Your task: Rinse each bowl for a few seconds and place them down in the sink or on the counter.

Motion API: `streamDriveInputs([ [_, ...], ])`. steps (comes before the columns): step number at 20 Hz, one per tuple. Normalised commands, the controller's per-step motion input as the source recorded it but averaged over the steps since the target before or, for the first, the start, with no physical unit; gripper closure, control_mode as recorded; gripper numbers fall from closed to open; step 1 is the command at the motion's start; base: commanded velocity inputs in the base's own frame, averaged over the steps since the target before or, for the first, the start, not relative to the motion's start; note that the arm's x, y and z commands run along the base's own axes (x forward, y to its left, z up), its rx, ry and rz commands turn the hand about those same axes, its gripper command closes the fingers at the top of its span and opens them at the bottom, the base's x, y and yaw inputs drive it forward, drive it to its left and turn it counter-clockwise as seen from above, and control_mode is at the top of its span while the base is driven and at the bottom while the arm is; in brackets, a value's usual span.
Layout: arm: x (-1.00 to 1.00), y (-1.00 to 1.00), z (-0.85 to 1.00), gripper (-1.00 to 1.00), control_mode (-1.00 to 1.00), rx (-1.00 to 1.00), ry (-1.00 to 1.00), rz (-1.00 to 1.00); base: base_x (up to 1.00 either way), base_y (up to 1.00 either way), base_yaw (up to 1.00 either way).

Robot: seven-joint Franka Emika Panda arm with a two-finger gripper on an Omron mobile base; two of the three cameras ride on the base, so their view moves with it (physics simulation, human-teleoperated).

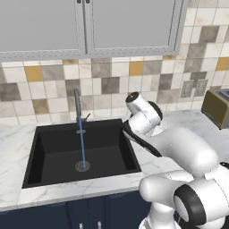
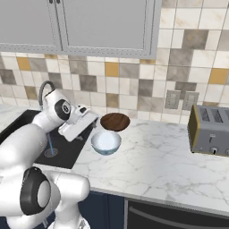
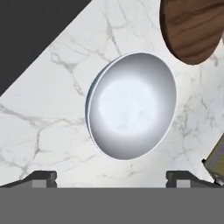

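The glossy white bowl (image 2: 106, 142) sits upright on the marble counter (image 2: 156, 165), just right of the black sink (image 1: 53, 156). The dark brown wooden bowl (image 2: 115, 121) stands right behind it, close to the wall. My gripper (image 2: 89, 126) hovers over the white bowl's left side, open and holding nothing. In the hand view the white bowl (image 3: 131, 105) lies between and beyond my spread fingertips (image 3: 41, 177), apart from them, with the brown bowl (image 3: 192, 28) at the top right. A thin blue stream of water (image 1: 82, 143) runs from the grey faucet (image 1: 77, 100) onto the drain (image 1: 82, 166).
A tan toaster (image 2: 210, 129) stands on the counter at the far right, below a wall outlet (image 2: 181, 100). Grey wall cabinets (image 1: 89, 27) hang above the sink. Bare marble stretches between the bowls and the toaster. The sink's corner (image 3: 30, 30) shows dark in the hand view.
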Motion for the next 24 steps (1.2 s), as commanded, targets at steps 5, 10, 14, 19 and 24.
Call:
streamDriveInputs([
  [5, -0.19, 0.05, 0.60, -1.00, -1.00, -0.03, -0.06, 0.06, 0.00, 0.00, 0.00],
  [10, -0.27, 0.01, 0.55, -1.00, -1.00, -0.05, -0.10, 0.08, 0.00, 0.00, 0.00],
  [14, -0.30, 0.00, 0.57, -1.00, -1.00, -0.03, -0.10, 0.08, 0.00, 0.00, 0.00],
  [19, -0.39, 0.00, 0.55, -1.00, -1.00, -0.02, -0.11, 0.04, 0.00, 0.00, 0.00],
  [24, -0.45, 0.00, 0.54, -1.00, -1.00, 0.00, -0.10, 0.03, 0.00, 0.00, 0.00],
])
